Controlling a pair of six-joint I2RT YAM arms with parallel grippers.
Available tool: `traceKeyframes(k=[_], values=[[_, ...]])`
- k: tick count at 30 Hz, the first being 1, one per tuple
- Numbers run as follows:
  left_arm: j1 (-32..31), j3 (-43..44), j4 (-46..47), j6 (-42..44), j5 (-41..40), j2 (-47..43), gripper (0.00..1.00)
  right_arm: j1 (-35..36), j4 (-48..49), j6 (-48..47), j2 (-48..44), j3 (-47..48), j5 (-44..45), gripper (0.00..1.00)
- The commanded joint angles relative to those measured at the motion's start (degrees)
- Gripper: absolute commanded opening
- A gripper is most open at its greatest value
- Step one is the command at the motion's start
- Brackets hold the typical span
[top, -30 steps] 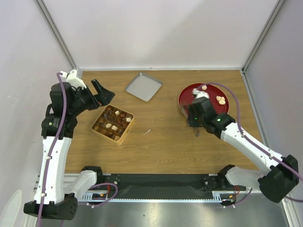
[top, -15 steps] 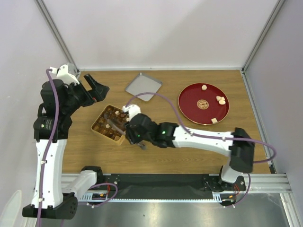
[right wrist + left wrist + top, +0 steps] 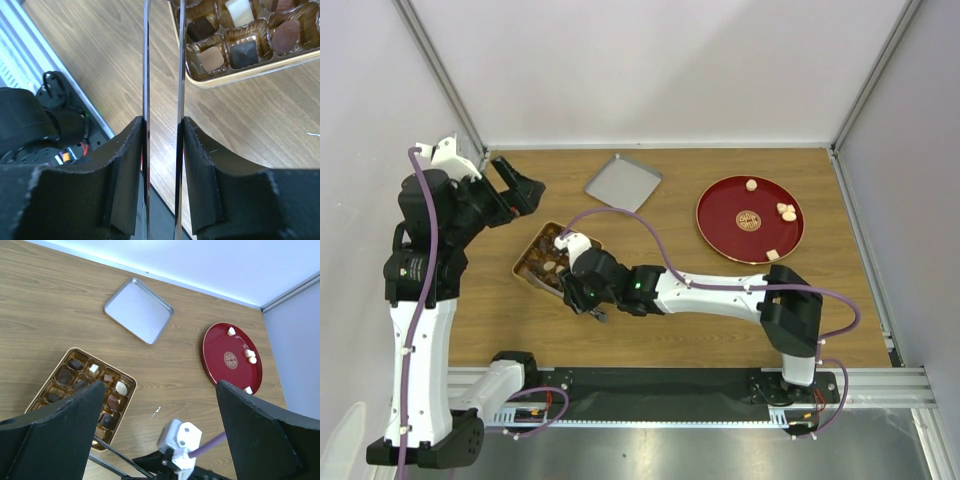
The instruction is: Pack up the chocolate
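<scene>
While its arm (image 3: 720, 293) is stretched leftward, the right gripper (image 3: 163, 124) is clamped on thin metal tongs (image 3: 180, 60), the square tan box (image 3: 240, 76) of chocolate (image 3: 213, 58) just ahead.

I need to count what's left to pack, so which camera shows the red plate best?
Left wrist: the red plate appears largest, its lower edge partly hidden by a gripper finger, with four pale sweets on it. Top external shows it whole, only smaller. Right wrist misses it entirely.

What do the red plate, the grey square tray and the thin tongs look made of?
Red plate: probably lacquer or plastic, glossy, judging by its even sheen. Grey tray: likely metal, matte silver with a raised rim. Tongs: metal, polished, their thin blades mirror-bright.
</scene>
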Motion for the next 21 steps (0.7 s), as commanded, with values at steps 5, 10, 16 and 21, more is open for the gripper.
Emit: traceKeyframes(k=[5, 10, 16, 21], values=[[0.5, 1.7, -0.3, 0.8, -1.0, -1.2, 1.00, 0.1, 2.7, -0.6, 1.8, 3.0, 1.3, 0.41], [0.5, 1.2, -0.3, 0.6, -0.9, -1.4, 1.00, 0.1, 2.7, -0.7, 1.6, 3.0, 1.7, 0.46], [0.5, 0.7, 0.4, 0.9, 0.1, -1.8, 1.00, -0.4, 2.4, -1.7, -1.0, 2.9, 3.0, 0.46], [0.5, 0.7, 0.5, 1.0, 0.4, -1.7, 1.00, -1.9, 1.6, -2.1, -5.5, 1.3, 4.3, 0.46]])
